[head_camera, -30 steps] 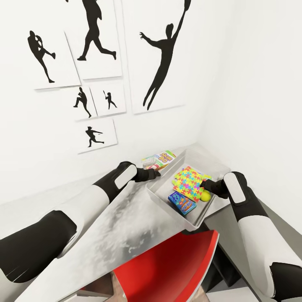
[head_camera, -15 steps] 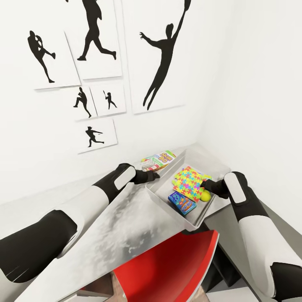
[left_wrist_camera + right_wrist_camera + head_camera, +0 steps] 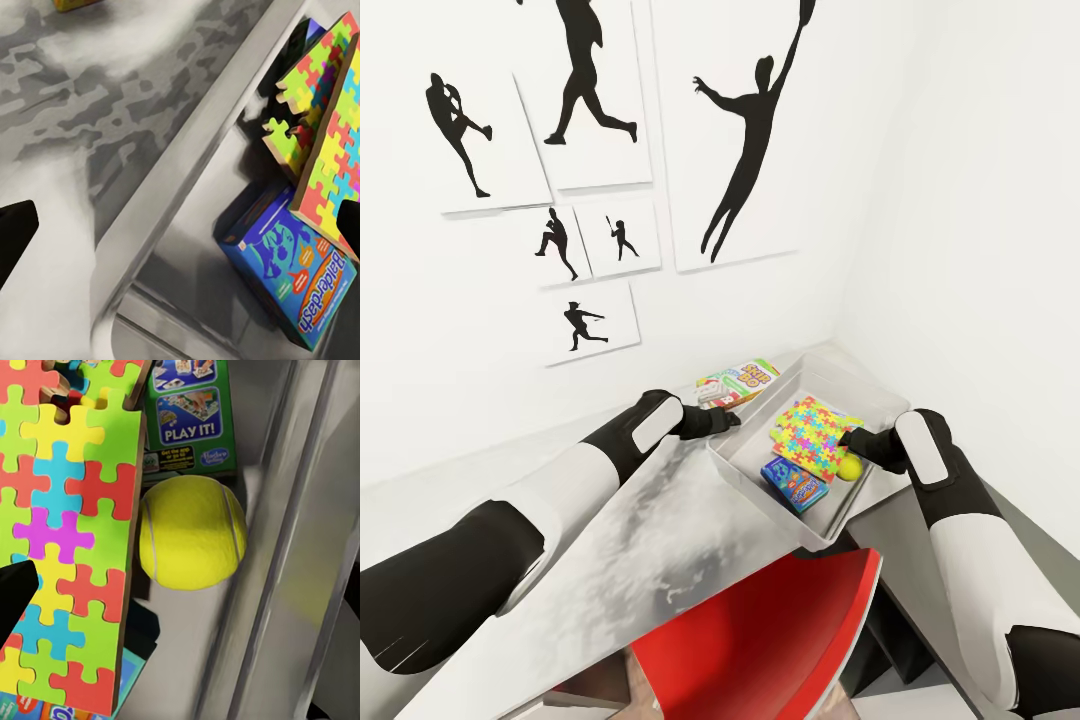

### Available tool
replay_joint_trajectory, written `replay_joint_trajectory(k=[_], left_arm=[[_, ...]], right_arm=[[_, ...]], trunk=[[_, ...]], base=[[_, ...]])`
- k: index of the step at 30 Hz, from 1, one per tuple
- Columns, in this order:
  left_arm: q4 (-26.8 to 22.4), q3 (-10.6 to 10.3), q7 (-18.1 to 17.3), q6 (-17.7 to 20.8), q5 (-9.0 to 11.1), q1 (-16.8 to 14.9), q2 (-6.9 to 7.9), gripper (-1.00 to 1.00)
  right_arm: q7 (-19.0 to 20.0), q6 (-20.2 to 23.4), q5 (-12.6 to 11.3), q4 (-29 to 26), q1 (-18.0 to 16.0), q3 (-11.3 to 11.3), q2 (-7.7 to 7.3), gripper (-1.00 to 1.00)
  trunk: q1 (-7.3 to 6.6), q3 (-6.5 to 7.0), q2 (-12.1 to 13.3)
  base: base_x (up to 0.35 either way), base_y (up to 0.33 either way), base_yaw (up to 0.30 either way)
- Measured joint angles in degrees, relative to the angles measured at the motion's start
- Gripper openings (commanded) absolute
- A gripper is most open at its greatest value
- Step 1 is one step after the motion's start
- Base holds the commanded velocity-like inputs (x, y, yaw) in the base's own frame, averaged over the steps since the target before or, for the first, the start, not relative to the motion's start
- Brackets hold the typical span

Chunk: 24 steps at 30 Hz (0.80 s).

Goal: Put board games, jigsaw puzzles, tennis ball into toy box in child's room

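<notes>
Glossy white-and-black arms (image 3: pixel 590 460), black fingers (image 3: pixel 15 229)

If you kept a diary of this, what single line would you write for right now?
toy box: holds jigsaw puzzles, tennis ball, blue game box | colourful board game: on table, outside | right pincer: over puzzles

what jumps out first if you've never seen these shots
The bright jigsaw puzzle lying in the grey toy box on the table, with the tennis ball and a blue board game beside it. Behind, black baseball silhouettes cover the white wall, and a red chair sits nearest the camera.
</notes>
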Motion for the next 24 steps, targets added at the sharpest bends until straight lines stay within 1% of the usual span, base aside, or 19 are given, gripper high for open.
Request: replay_joint_trajectory(k=[9, 24], left_arm=[[0.01, 0.0, -0.01, 0.0, -0.03, 0.0, -0.03, 1.0], [0.02, 0.0, -0.02, 0.0, -0.02, 0.0, 0.0, 1.0]], right_arm=[[0.0, 0.0, -0.04, 0.0, 0.0, -0.1, 0.02, 1.0], [0.0, 0.0, -0.13, 0.0, 0.0, -0.13, 0.1, 1.0]], trunk=[[0.0, -0.2, 0.0], [0.0, -1.4, 0.0]], base=[[0.0, 0.0, 0.0], [0.0, 0.0, 0.0]])
